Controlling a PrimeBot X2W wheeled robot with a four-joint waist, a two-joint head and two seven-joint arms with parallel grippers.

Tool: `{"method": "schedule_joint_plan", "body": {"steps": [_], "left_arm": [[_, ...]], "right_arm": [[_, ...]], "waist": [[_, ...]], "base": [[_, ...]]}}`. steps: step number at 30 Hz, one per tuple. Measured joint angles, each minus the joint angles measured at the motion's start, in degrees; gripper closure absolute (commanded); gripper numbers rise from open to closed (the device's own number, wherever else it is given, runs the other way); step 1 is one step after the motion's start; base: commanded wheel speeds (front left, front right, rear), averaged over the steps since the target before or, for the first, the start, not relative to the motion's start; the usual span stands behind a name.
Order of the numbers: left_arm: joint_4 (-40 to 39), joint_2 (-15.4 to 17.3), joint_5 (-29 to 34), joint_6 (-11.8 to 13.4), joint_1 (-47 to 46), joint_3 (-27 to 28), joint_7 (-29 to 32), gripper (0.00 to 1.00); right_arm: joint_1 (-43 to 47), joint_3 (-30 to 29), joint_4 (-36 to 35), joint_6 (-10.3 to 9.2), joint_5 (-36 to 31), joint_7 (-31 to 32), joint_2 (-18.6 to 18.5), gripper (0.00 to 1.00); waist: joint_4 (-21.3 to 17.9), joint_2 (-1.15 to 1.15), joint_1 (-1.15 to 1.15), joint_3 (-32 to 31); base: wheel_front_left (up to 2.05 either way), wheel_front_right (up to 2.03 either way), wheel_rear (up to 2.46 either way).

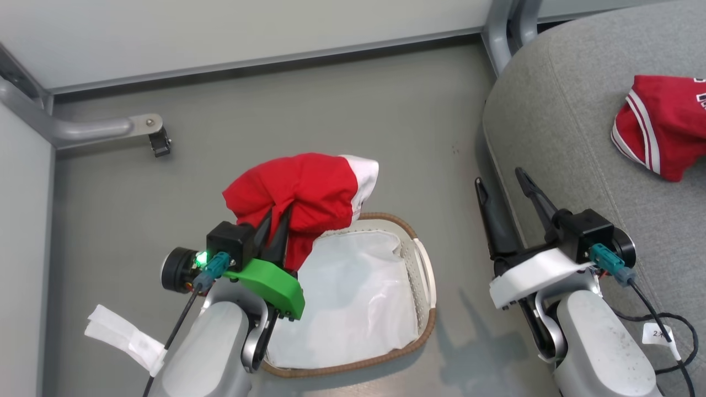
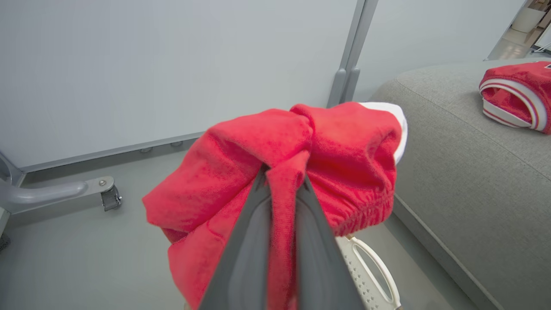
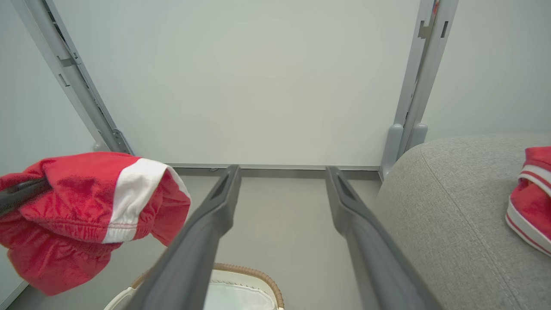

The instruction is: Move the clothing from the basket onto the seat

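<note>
Head view, crumpled red garment (image 1: 309, 190), perforated basket (image 1: 412, 259)

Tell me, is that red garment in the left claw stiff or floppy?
Probably floppy: the red garment bunches and droops around the shut left gripper. Likely light too, since one pinched fold holds it above the basket.

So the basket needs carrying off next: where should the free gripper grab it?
Probably by the white handle on the right side of the basket, from above with the open right gripper: it is a loop with a finger gap, nearest that arm. The left gripper is shut on the red garment.
</note>
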Motion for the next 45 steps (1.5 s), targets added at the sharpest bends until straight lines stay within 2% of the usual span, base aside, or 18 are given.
{"method": "schedule_joint_plan", "body": {"steps": [8,15,27,35,45], "left_arm": [[-7.92,-0.54,2.9,-0.94,1.68,3.36,0.01,1.0],[-12.96,-0.87,3.38,-1.7,2.81,4.12,0.01,1.0],[-16.22,-1.08,4.15,-2.19,3.41,3.47,0.01,1.0],[-16.55,-1.1,3.38,-2.41,3.4,2.09,0.01,1.0],[-16.6,-1.13,1.34,-2.45,3.34,-0.56,0.01,1.0]], "right_arm": [[1.8,-0.22,0.91,0.0,0.0,0.0,0.07,0.0],[3.15,-0.64,1.51,0.0,0.12,0.0,0.14,0.0],[3.64,-0.03,1.43,0.0,0.51,0.0,0.15,0.0],[0.99,6.58,-0.19,0.0,2.86,0.0,-0.33,0.0],[-5.19,18.96,-0.44,0.0,11.83,0.0,-4.19,0.0]], "waist": [[0.63,0.0,0.0,-2.47],[0.34,0.0,0.0,-3.75],[0.5,0.0,0.0,-3.36],[1.48,0.0,0.0,-3.03],[3.25,0.0,0.0,-2.49]], "base": [[0.0,0.0,0.0],[0.0,0.0,0.0],[0.0,0.0,0.0],[0.0,0.0,0.0],[0.0,0.0,0.0]]}}
